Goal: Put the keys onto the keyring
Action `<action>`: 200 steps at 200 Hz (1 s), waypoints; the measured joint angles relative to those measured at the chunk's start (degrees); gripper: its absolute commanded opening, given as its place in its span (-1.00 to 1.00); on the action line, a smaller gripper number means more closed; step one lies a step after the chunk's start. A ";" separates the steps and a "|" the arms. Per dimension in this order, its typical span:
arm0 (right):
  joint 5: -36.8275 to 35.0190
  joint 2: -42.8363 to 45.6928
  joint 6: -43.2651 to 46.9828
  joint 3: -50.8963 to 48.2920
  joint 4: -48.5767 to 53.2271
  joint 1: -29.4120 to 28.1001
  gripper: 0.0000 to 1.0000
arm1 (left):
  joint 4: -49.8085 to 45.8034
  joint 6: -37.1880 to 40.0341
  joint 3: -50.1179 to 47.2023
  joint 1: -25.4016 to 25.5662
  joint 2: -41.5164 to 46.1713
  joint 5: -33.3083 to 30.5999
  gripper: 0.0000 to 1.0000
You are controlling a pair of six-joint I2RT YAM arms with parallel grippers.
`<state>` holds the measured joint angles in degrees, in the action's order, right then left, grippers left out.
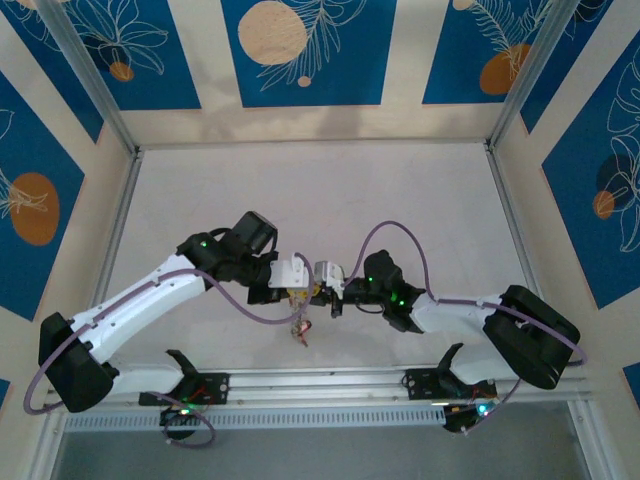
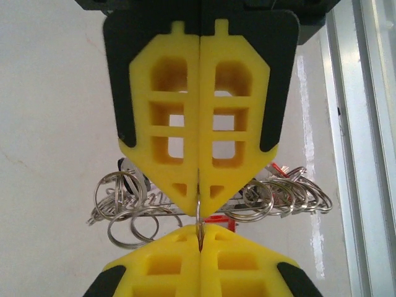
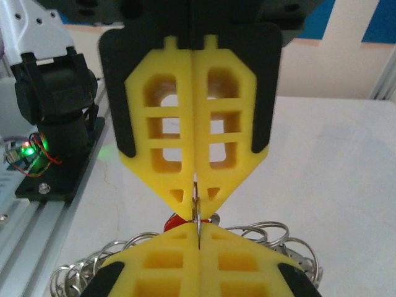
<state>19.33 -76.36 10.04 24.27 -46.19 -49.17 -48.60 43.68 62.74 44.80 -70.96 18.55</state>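
Wire of the keyring (image 2: 198,215) sits edge-on between our meeting tips; left gripper (image 2: 198,189) and right gripper (image 3: 196,192) both clamp it.

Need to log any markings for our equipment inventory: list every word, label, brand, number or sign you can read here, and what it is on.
None: no text can be read.
Left tool and right tool: plain yellow fingers, no print.
Keyring and red key: too small to show any stamp.
Wall panels: leaf and circle pattern, no words.

Two tools: left tool (image 2: 199,192), right tool (image 3: 197,195); one keyring (image 2: 197,213).
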 measured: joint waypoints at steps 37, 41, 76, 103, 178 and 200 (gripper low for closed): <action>0.15 -0.07 -0.94 -0.09 -1.31 0.02 -1.00 | 1.16 0.15 -0.48 0.02 1.55 1.03 -0.57; 0.13 -0.09 -1.11 -0.28 -1.95 0.02 -1.00 | 1.66 0.04 -0.90 0.02 2.29 1.16 -0.55; 0.31 -1.33 -3.02 -2.32 -8.26 0.13 -1.00 | 5.49 -0.68 -5.46 0.02 7.76 1.86 -0.54; 0.61 -2.38 -4.09 -3.28 -11.08 0.28 -1.00 | 7.43 -1.40 -6.97 -0.04 7.74 2.25 -0.58; 0.61 -2.64 -4.52 -4.26 -12.70 0.61 -1.00 | 10.95 -1.97 -8.96 -0.35 7.76 2.64 -0.58; 0.50 -2.73 -4.52 -4.28 -12.70 0.79 -1.00 | 12.55 -2.51 -10.23 -0.79 8.46 2.38 -0.50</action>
<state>19.84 -79.09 5.52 19.99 -58.89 -48.38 -36.05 41.17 52.51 44.01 -62.50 20.93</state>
